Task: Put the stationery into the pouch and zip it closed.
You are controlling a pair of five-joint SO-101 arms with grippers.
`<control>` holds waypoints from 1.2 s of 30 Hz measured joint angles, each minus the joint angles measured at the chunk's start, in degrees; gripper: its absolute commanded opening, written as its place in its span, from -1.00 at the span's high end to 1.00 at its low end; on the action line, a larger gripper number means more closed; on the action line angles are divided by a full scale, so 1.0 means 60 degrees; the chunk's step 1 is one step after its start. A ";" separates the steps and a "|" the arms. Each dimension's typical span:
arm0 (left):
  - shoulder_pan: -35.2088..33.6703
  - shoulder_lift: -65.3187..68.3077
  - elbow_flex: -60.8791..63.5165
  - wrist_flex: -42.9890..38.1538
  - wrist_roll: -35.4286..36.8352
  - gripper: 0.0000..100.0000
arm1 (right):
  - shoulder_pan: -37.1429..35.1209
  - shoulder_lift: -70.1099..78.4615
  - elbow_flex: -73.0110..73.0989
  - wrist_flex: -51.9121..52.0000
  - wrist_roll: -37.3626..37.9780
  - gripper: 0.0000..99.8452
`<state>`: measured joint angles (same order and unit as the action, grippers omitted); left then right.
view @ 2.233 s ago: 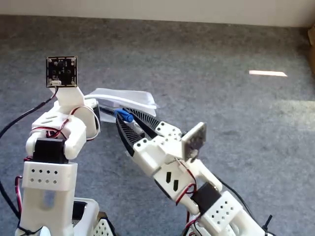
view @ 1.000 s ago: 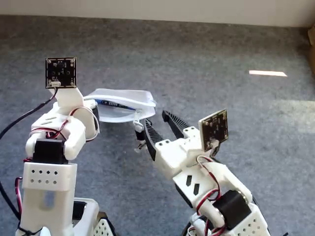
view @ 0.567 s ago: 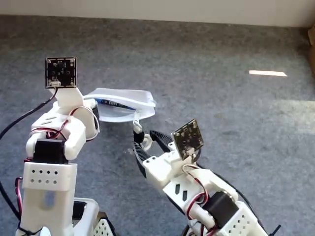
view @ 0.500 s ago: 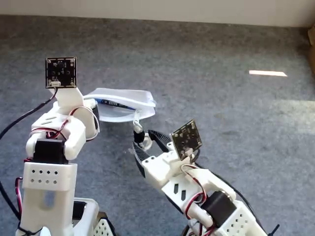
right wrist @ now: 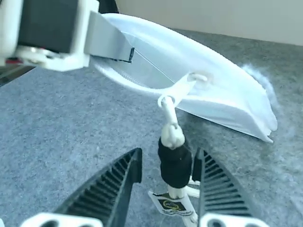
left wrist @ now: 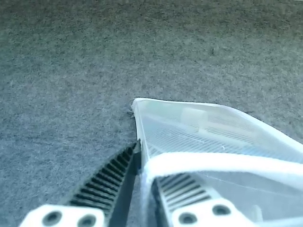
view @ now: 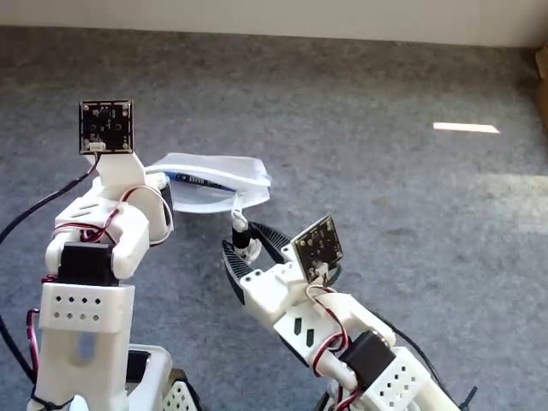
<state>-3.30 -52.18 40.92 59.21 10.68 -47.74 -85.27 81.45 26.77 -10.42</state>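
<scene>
At the left, my left gripper (left wrist: 143, 163) is clamped on one end of the pouch (left wrist: 208, 137). Its 2 ribbed black fingers (left wrist: 111, 175) are pressed together, with the pouch's white rim pinched between them. In the high view that grip is hidden behind my own left arm (view: 103, 240). There I see just the translucent white pouch (view: 214, 195) jutting out to the right of the arm over the grey carpet (view: 385, 103). I cannot tell whether it lies fully on the carpet.

A blue pen (view: 195, 180) shows through the pouch wall as a thin streak, and its ends are hard to make out. In my left wrist view, a pale blocky shape (left wrist: 194, 116) inside the pouch is too faint to name.

Further right, the zip pull (right wrist: 177, 101) hangs from the pouch's near edge. It is a white cord with a knot, a black bead (right wrist: 175, 163) and a small tag (right wrist: 173, 205) at the end.

My right gripper (right wrist: 166, 158) stands apart, with 1 finger on each side of the bead. I cannot tell whether either finger touches it. In the high view my wrist camera board covers part of 1 finger. How far the zip is run, I cannot tell.

Far right, a bright light patch (view: 467, 128) lies on the carpet.
</scene>
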 measured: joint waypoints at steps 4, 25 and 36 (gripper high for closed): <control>0.0000 0.0000 0.0000 0.0000 0.0000 0.98 | 0.0000 0.0000 0.0029 -0.0117 0.0000 0.66; 0.0000 0.0000 0.0000 -0.0029 0.0000 0.98 | 0.0000 0.0015 0.0352 -0.0659 0.0000 0.66; 0.0000 0.0000 0.0000 -0.0029 0.0000 0.98 | 0.0015 0.0015 0.0601 -0.1114 0.0000 0.82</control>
<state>-3.30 -52.18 40.92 59.03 10.68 -47.65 -85.19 85.05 20.09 -10.42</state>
